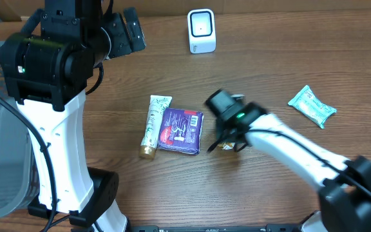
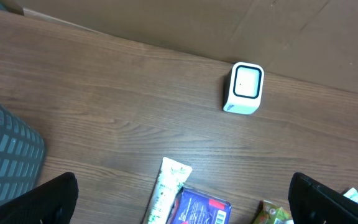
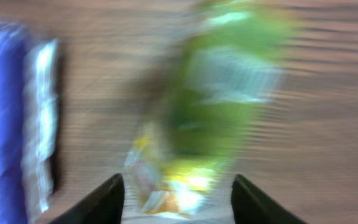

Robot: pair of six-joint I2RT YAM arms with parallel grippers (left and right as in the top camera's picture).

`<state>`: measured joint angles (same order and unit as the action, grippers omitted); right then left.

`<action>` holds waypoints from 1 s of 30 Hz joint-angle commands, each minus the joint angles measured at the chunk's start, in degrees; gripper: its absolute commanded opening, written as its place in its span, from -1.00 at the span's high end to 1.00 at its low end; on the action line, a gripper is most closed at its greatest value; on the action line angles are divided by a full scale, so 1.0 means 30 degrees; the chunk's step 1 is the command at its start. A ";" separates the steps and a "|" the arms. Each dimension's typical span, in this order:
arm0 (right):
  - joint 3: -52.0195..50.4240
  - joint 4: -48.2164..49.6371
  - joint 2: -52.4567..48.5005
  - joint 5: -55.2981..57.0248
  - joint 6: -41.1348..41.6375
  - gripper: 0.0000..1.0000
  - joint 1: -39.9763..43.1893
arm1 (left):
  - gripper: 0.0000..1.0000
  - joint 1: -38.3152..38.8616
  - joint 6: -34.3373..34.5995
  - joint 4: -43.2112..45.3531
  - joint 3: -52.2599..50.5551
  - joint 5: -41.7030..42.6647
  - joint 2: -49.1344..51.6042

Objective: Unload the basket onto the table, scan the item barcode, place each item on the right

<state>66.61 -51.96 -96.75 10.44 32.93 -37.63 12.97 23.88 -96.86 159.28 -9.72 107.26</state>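
A green and yellow snack packet (image 3: 222,93) lies on the wooden table, blurred in the right wrist view. My right gripper (image 3: 178,182) hangs over it, open, with a gap between each finger and the packet. From overhead the same gripper (image 1: 228,136) covers most of the packet (image 1: 226,146), to the right of the purple packet. The white barcode scanner (image 1: 201,31) stands at the back of the table, its window (image 2: 245,83) facing up. My left gripper (image 2: 182,186) is raised at the back left, wide open and holding nothing.
A white tube (image 1: 154,124) and a purple packet (image 1: 181,130) lie side by side in the middle. At the right lies a teal packet (image 1: 311,106). A grey slatted bin (image 2: 5,152) stands on the table at the left.
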 commanded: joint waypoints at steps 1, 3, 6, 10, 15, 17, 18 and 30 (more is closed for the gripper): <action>0.0401 -0.0954 0.1282 -0.0583 0.4670 -0.24 0.2368 | -0.99 -0.0066 0.0146 0.0022 -0.0066 -0.0262 0.0102; -0.0073 -0.0772 0.1078 -0.2157 0.4408 -0.26 0.3257 | -0.99 -0.0066 0.0146 0.0022 -0.0066 -0.0262 0.0102; -0.1246 0.0670 0.0750 -0.4546 0.3322 -0.29 0.3730 | -0.99 -0.0066 0.0146 0.0022 -0.0066 -0.0262 0.0102; -0.2404 0.2222 0.0568 -0.6426 0.2943 -0.40 0.3504 | -0.99 -0.0066 0.0138 0.0022 -0.0066 -0.0262 0.0102; -0.2586 0.2259 -0.0015 -0.6062 0.2929 -0.43 0.3424 | -0.99 -0.0066 0.0146 0.0022 -0.0066 -0.0262 0.0102; -0.2586 0.2382 -0.0532 -0.6011 0.2703 -0.43 0.3417 | -0.99 -0.0066 0.0146 0.0022 -0.0066 -0.0262 0.0102; -0.2594 0.2433 -0.0831 -0.6011 0.2484 -0.43 0.3388 | -0.99 -0.0066 0.0146 0.0022 -0.0066 -0.0262 0.0102; -0.2484 0.2674 -0.1829 -0.5974 0.0743 0.56 0.3337 | -0.99 -0.0066 0.0146 0.0022 -0.0066 -0.0262 0.0102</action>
<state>59.02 -44.16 -102.17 -8.36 37.74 -27.53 12.97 23.88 -96.86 159.28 -9.72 107.26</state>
